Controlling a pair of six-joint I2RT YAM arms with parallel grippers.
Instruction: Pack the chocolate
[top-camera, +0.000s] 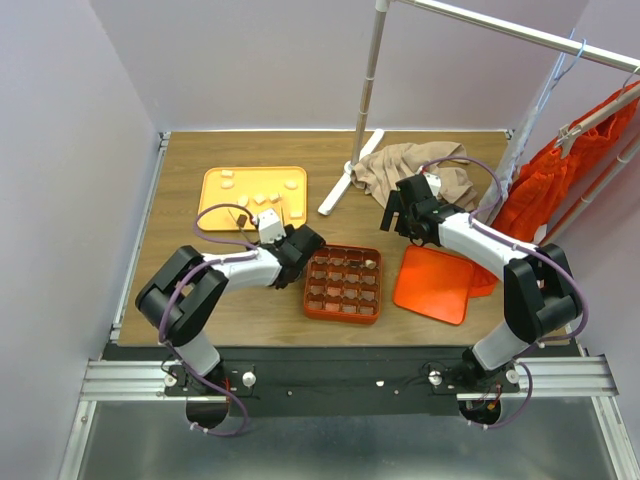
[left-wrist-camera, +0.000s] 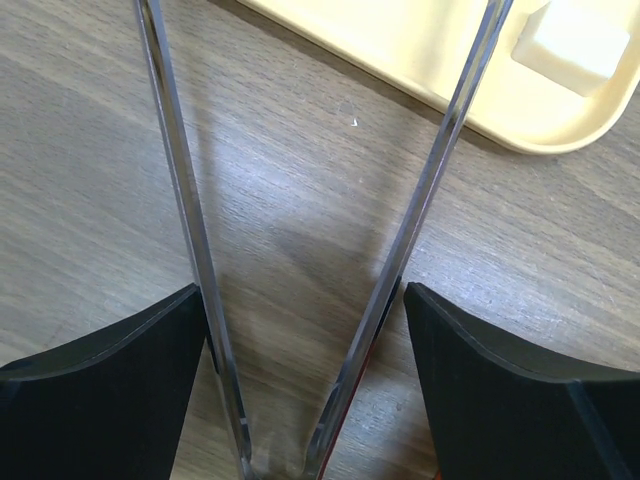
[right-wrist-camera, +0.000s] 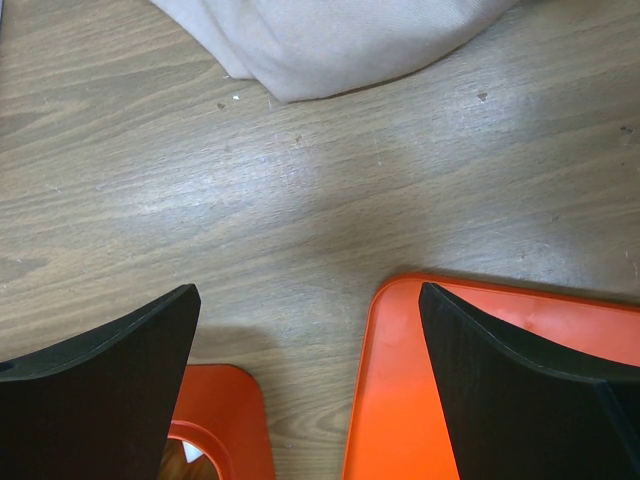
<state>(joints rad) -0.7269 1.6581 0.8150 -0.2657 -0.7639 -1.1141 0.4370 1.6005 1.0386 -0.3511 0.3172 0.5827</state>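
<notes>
Several cream-white chocolate lumps lie on the pale orange tray at the back left. One lump shows in the left wrist view on the tray's corner. The orange gridded box holds one brown lump and one cream lump. My left gripper is wide around metal tongs, whose arms are spread and empty above the wood beside the tray. My right gripper is open and empty over the table, between the box's corner and the flat orange tray.
The flat orange tray lies right of the box. A beige cloth lies behind my right gripper. A white rack pole and its foot stand at the back. Orange clothing hangs at the right.
</notes>
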